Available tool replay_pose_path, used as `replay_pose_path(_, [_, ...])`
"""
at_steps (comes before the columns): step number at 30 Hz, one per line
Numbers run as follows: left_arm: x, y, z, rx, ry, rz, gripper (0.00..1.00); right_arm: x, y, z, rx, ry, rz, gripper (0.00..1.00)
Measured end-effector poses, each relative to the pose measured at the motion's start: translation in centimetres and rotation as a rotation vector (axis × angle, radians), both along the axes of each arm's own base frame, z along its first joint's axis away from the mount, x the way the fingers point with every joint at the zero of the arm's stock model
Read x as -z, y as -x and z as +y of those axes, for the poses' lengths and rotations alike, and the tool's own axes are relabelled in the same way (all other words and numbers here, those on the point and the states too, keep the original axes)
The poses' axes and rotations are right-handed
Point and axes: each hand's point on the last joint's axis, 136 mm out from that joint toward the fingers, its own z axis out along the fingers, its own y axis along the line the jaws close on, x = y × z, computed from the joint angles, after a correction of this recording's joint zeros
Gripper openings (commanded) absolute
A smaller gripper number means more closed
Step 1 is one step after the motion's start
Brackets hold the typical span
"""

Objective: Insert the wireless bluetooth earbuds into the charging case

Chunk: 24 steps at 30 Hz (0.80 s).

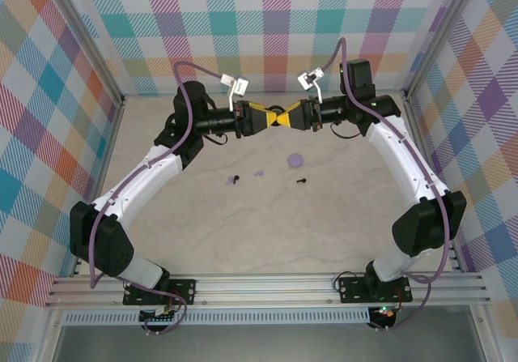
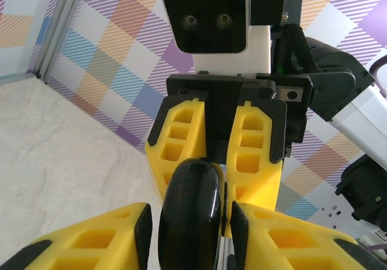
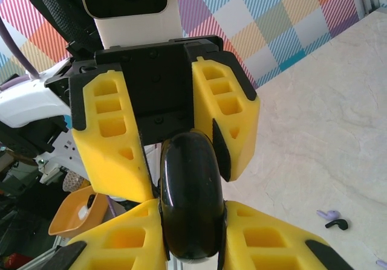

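Right hand: clenched on the black case, with one yellow finger pressed on each side of it.
Left hand: loose, not clenched. Its fingers stand just off the black case, with a thin gap on each side.
Black case: round and shiny. It is up on its edge in the air, between the two hands, which meet tip to tip.
Place of the hands: above the far middle of the desk, near the checked back wall.
Earbuds: tiny, lying on the desk below the hands, well apart from the black case and not inside any case.
Left pair: a lilac bud just beside a black bud.
Middle: a second lilac bud, alone.
Right: a second black bud, near the lilac round case, which lies flat on the desk.
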Motion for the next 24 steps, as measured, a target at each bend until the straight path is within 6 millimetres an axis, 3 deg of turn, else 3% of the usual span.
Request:
replay_pose_path(15, [-0.2, 1.6, 0.6, 0.096, -0.042, 0.007, 0.48, -0.6, 0.8, -0.4, -0.002, 0.031, -0.033, 0.15])
replay_pose_path(24, [-0.1, 2.2, 0.6, 0.123, -0.051, 0.002, 0.41, -0.8, 1.5, -0.5, -0.03, 0.02, -0.021, 0.15])
